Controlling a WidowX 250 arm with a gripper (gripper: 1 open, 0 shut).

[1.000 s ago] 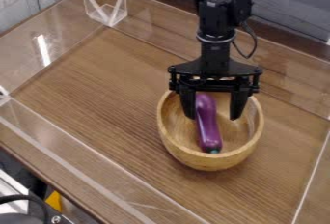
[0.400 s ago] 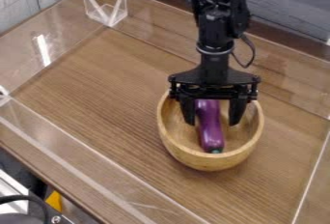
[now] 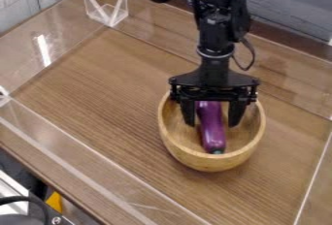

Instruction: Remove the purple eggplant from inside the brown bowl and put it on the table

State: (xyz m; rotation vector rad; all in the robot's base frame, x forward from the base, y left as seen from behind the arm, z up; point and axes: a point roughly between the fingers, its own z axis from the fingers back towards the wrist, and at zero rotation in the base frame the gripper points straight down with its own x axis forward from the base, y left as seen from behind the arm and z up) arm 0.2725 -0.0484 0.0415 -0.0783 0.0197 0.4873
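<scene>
The pincer (image 3: 213, 111) is hanging straight down from the black arm (image 3: 216, 20), its two black fingers (image 3: 187, 107) standing spread wide apart and gripping nothing. The fingertips are dipping inside the brown bowl (image 3: 174, 132), one on each side of the purple eggplant (image 3: 211, 127), with a gap showing between each finger and the fruit; whether either tip is brushing it cannot be told from this view.

The purple eggplant is lying directly beneath and between the fingers, resting lengthwise on the bowl's inner floor. Its upper end is sitting under the pincer's crossbar, and its lower end is reaching past the fingertips toward the bowl's near rim. The stem tip is small and green, at the lower end.

The brown bowl is surrounding the fingertips, its thick tan rim circling them on all sides. It is sitting on the table (image 3: 97, 83), whose bare wood-grain surface is spreading out mostly to the left in this view and toward the near edge.

Low clear acrylic walls (image 3: 39, 151) are bordering that surface well away from the pincer. A small clear angled stand (image 3: 107, 8) is sitting at the far left corner, well apart from the bowl.
</scene>
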